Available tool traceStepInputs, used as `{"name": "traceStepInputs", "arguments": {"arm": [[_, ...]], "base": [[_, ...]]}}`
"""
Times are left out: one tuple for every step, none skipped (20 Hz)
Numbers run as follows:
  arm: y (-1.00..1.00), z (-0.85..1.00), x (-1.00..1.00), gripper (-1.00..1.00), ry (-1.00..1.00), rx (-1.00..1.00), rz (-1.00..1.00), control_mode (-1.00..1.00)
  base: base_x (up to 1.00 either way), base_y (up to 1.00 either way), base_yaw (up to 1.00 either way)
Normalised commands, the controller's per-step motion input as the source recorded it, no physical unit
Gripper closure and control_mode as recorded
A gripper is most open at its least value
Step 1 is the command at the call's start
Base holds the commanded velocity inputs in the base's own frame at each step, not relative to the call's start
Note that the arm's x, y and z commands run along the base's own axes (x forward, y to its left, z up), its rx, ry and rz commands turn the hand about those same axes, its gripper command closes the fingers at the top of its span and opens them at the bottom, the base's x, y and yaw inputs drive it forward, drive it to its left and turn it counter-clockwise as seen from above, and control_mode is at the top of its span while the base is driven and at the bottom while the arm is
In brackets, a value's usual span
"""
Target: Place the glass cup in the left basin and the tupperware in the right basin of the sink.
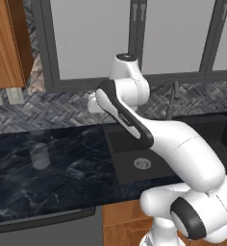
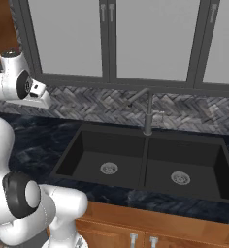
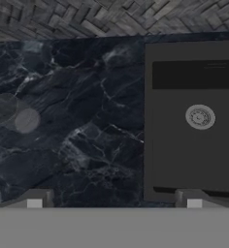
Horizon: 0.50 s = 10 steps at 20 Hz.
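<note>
One glass cup [image 1: 40, 156], two basins, two drains.

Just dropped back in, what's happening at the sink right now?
Nothing has been picked up yet. The hand hangs open and empty over the dark counter, beside the left basin. The glass cup stands upright on the counter left of the sink. Both the left basin and the right basin hold nothing but their drains. I can't pick out the tupperware clearly.
</note>
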Motion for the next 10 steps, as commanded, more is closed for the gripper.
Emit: {"name": "traceStepInputs", "arguments": {"arm": [[0.45,0.0,0.0,-1.0,0.0,0.0,0.0,-1.0],[0.45,0.0,0.0,-1.0,0.0,0.0,0.0,-1.0],[0.45,0.0,0.0,-1.0,0.0,0.0,0.0,-1.0],[0.46,0.0,0.0,-1.0,0.0,0.0,0.0,-1.0],[0.46,0.0,0.0,-1.0,0.0,0.0,0.0,-1.0],[0.51,0.0,0.0,-1.0,0.0,0.0,0.0,-1.0],[0.51,0.0,0.0,-1.0,0.0,0.0,0.0,-1.0],[0.46,0.0,0.0,-1.0,0.0,0.0,0.0,-1.0],[0.44,0.0,0.0,-1.0,0.0,0.0,0.0,-1.0],[0.42,0.0,0.0,-1.0,0.0,0.0,0.0,-1.0]], "base": [[0.0,0.0,0.0],[0.0,0.0,0.0],[0.0,0.0,0.0],[0.0,0.0,0.0],[0.0,0.0,0.0],[0.0,0.0,0.0],[0.0,0.0,0.0],[0.0,0.0,0.0],[0.0,0.0,0.0],[0.0,0.0,0.0]]}}
